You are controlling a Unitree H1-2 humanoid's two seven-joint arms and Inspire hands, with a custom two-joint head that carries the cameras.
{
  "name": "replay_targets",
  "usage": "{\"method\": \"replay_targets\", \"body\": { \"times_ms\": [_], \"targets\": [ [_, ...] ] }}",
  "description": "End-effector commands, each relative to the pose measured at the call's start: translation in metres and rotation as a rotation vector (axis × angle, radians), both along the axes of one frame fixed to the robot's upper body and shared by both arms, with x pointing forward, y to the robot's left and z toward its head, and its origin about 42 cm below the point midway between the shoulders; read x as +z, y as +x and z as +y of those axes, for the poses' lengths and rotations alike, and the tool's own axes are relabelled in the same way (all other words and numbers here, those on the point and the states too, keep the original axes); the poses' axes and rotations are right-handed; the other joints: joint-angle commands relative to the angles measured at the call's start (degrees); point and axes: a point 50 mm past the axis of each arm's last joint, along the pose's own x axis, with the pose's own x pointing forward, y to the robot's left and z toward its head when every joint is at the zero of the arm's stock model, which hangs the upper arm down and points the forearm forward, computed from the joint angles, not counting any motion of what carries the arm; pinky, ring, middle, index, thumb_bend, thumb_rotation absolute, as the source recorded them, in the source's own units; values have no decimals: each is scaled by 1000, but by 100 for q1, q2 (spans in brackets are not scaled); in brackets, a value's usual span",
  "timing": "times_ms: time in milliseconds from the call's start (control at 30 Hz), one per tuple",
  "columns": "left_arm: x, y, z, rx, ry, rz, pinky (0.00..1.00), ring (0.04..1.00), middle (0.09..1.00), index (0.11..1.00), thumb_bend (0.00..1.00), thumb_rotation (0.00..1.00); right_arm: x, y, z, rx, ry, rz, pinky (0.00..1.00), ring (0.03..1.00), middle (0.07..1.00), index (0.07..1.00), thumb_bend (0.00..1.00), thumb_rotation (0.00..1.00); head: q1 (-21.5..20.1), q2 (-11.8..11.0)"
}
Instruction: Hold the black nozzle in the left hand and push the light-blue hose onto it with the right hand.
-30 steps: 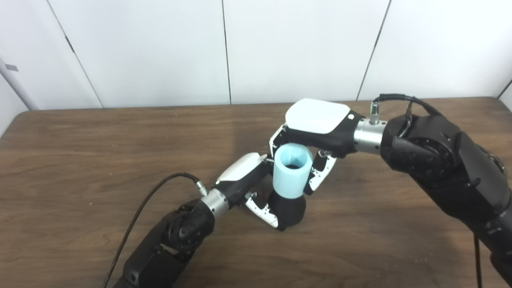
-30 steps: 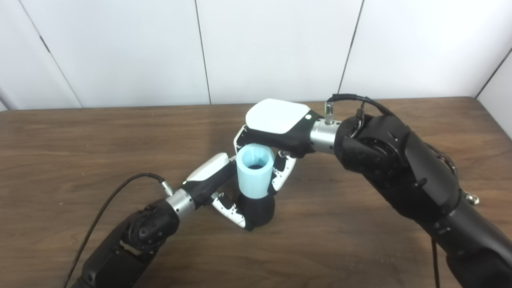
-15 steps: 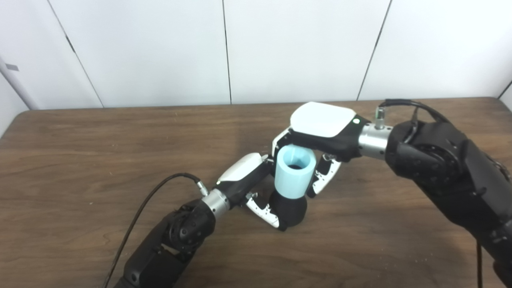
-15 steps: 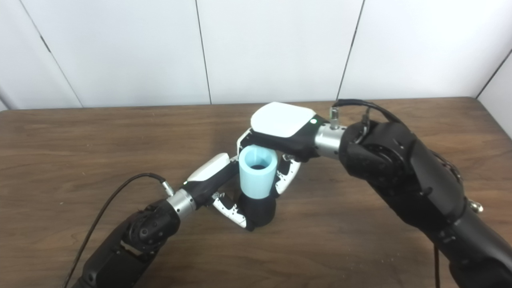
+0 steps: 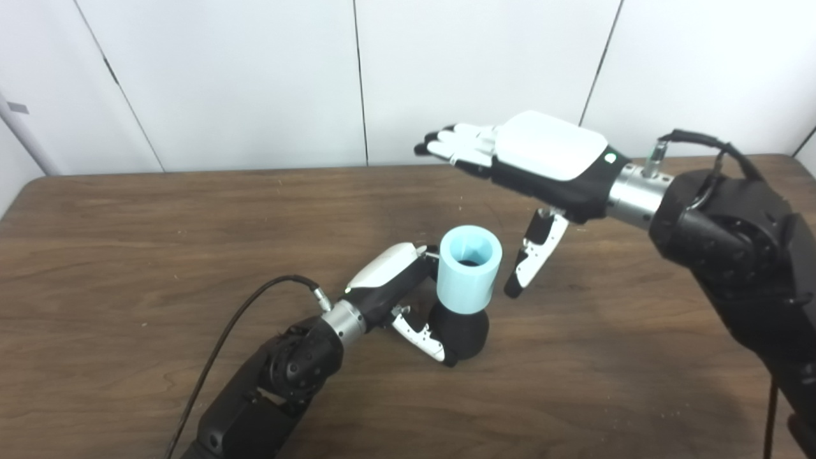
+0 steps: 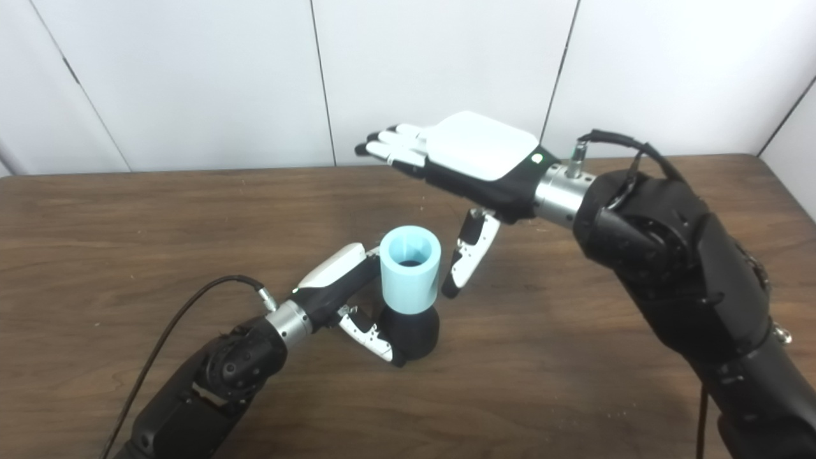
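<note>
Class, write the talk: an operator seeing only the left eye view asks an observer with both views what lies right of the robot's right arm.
Operator: My picture cuts off past the right arm. Where does the table end?
Observer: The table's right edge shows beyond the arm; the open right hand hangs well inside it.
Operator: Anything on that forearm?
Observer: A small metal knob sticks out on its outer side.

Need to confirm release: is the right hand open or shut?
Open. The right hand is above the hose, fingers spread, thumb down beside it, holding nothing.
</note>
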Motion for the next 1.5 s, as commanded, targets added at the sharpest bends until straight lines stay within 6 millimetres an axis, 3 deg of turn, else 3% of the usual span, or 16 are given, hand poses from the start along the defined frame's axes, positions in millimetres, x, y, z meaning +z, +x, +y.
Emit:
{"method": "replay_targets", "body": {
  "times_ms": [0,233,467,700,1100,1467],
  "targets": [
    [-33,-9,5,-14,118,139,1000,607,512,469,523,0,24,-7,-1,15,41,-103,949,1000,1000,1000,1000,351,3,-14],
    [-34,-7,5,-15,123,138,1000,608,512,469,523,0,20,-18,-8,70,39,-40,982,1000,1000,1000,1000,380,-2,-29],
    [-34,-7,5,-12,121,142,1000,608,512,469,523,0,3,-26,-12,206,50,131,1000,1000,1000,1000,996,484,22,-48],
    [-33,-7,6,-9,115,146,1000,607,512,469,523,0,-1,-34,-10,228,37,144,1000,1000,1000,1000,900,621,35,-46],
    [-34,-8,4,-8,113,144,1000,608,506,473,524,0,-19,-41,-7,236,-8,211,1000,1000,1000,1000,871,619,60,-38],
    [-33,-7,4,-7,114,143,1000,607,511,470,524,0,-50,-39,-11,230,-52,271,1000,1000,1000,1000,872,664,70,-16]
  ]
}}
